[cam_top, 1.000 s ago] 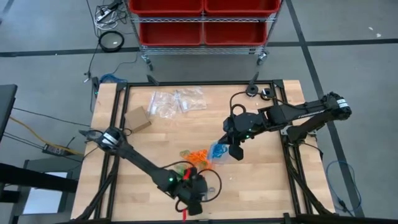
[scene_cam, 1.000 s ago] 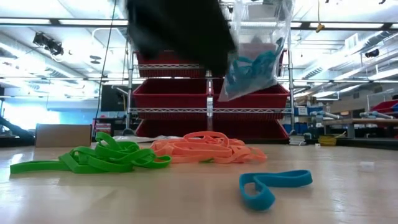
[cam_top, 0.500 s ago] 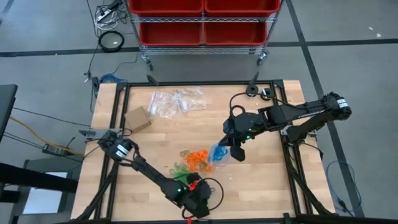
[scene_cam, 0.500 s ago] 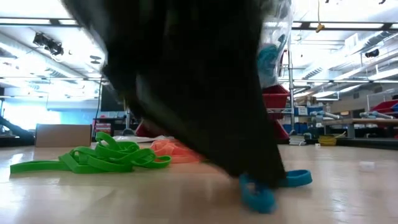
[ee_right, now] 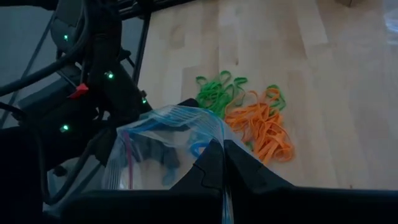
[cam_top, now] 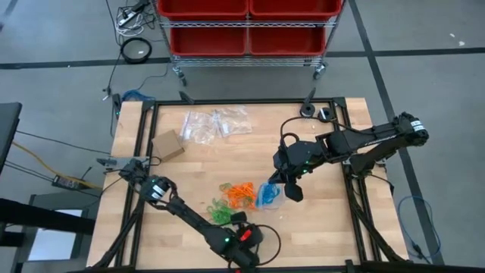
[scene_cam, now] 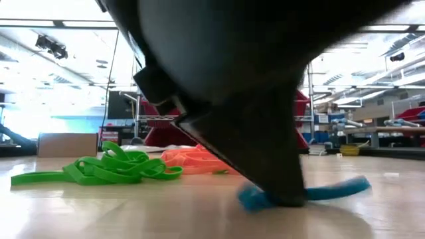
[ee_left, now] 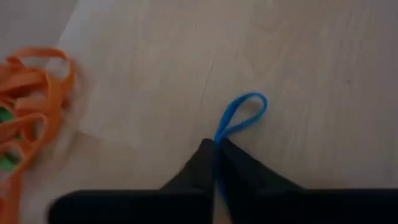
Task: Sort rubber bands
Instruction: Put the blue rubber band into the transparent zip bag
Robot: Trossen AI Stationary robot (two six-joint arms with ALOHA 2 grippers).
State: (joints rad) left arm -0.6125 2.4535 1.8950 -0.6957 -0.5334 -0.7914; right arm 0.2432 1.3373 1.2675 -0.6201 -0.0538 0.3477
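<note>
Near the table's front edge, my left gripper (ee_left: pixel 216 152) is down on the table, shut on a single blue rubber band (ee_left: pixel 242 115). In the low view it is the big dark shape (scene_cam: pixel 279 192) over that band (scene_cam: pixel 329 190). A green clump (cam_top: pixel 220 211) and an orange clump (cam_top: pixel 241 194) of rubber bands lie together mid-table. To their right, my right gripper (ee_right: pixel 224 162) is shut on a clear plastic bag (ee_right: pixel 158 146) that has blue bands inside. My left gripper pinches the blue band (ee_left: pixel 219 140) around its middle between its two fingertips, slanting down from above. The band's free loop (ee_left: pixel 249 106) sticks out beyond the fingers and lies on the tabletop. My right gripper pinches the bag's edge (ee_right: pixel 208 134) near its zip strip between its two fingers. The bag spreads out ahead of the fingers above the table, its blue bands showing through the plastic.
More clear bags (cam_top: pixel 216 123) and a small cardboard box (cam_top: pixel 168 144) lie at the table's far left. A rack with red bins (cam_top: pixel 246 23) stands beyond the far edge. Bare wood shows right of the blue band (ee_left: pixel 323 74).
My left gripper has dropped toward the table's near edge and come down on the blue band, taking hold of it. The band, a flat folded loop before, is now drawn out long from under the fingers.
</note>
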